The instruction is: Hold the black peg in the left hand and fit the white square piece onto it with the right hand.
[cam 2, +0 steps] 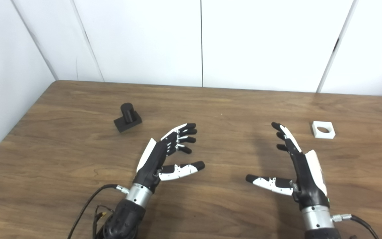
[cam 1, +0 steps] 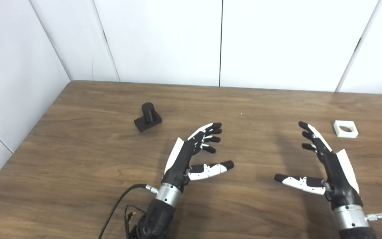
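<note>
A dark brown wood-grain tabletop (cam 1: 95,159) filled the lower two thirds of the frame, its far edge running across just above the middle. Behind it stood a white panelled wall (cam 1: 164,39), split by thin dark vertical seams. At the left of the frame another white wall (cam 1: 8,83) met it at a corner. The light was even and soft.

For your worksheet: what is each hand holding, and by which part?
Nothing: the left hand and right hand are open; black peg and white square piece lie untouched.
</note>
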